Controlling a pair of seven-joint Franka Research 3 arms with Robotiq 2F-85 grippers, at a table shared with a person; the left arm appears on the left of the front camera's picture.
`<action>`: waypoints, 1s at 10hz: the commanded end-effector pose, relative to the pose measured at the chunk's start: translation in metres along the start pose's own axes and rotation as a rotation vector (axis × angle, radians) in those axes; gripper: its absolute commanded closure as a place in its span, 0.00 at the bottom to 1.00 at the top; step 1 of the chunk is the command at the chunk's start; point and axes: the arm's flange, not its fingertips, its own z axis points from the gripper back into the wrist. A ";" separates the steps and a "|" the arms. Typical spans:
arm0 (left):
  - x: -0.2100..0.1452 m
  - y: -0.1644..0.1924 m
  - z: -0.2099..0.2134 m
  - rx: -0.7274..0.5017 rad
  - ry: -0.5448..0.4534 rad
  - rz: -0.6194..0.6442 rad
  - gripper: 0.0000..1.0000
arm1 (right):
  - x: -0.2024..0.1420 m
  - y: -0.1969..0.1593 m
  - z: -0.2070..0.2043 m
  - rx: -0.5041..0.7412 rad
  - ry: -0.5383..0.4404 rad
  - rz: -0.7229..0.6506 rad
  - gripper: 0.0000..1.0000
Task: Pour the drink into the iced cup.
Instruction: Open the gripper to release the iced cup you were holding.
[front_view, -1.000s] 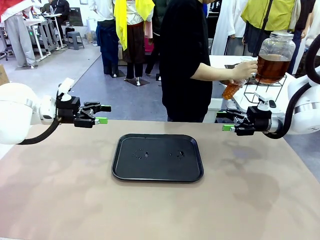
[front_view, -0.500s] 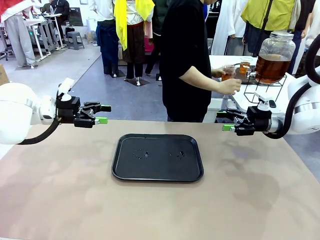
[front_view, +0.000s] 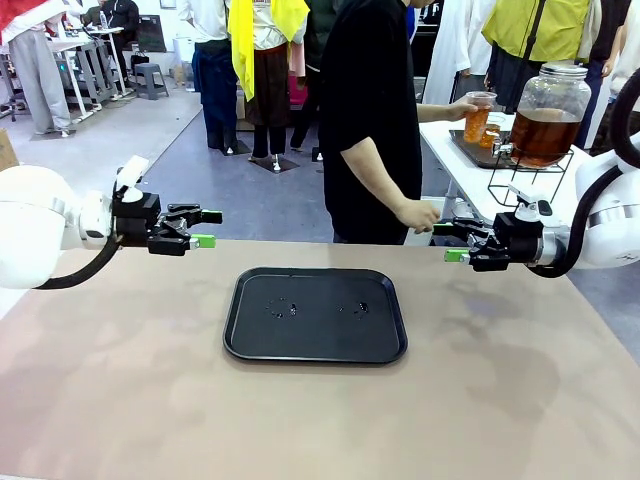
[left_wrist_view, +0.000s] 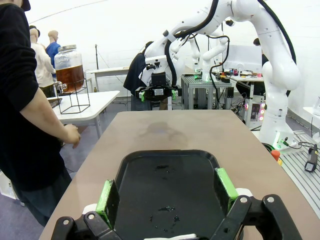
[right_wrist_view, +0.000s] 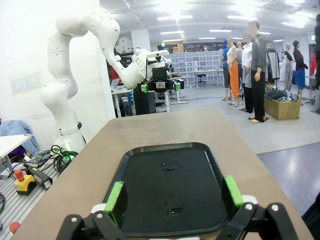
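In the front view, your left gripper (front_view: 205, 228) and right gripper (front_view: 452, 243) both hang released and empty above the far corners of the table (front_view: 120, 400), each pointing inward over the black tray (front_view: 315, 316), which lies bare between them. The drink is not on the table: the person's hand (front_view: 463, 107) holds a cup of amber drink (front_view: 478, 117) over the side table far right, beside the glass dispenser (front_view: 549, 113). That puts the cup beyond and to the right of your right gripper, so the right arm looks the nearer one; no iced cup is in sight. From the left wrist, the spread green pads (left_wrist_view: 106, 196) frame the tray (left_wrist_view: 167, 195), with the dispenser (left_wrist_view: 69, 70) far off on the left. From the right wrist, open pads (right_wrist_view: 114, 196) frame the same tray (right_wrist_view: 167, 192), wet spots on it, nothing to grasp.
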 end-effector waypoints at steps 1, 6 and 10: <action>0.002 0.001 -0.002 0.014 -0.004 0.000 0.00 | 0.003 0.001 0.000 0.002 -0.004 0.005 0.00; 0.002 0.001 -0.002 0.014 -0.004 0.000 0.00 | 0.003 0.001 0.000 0.002 -0.004 0.005 0.00; 0.002 0.001 -0.002 0.014 -0.004 0.000 0.00 | 0.003 0.001 0.000 0.002 -0.004 0.005 0.00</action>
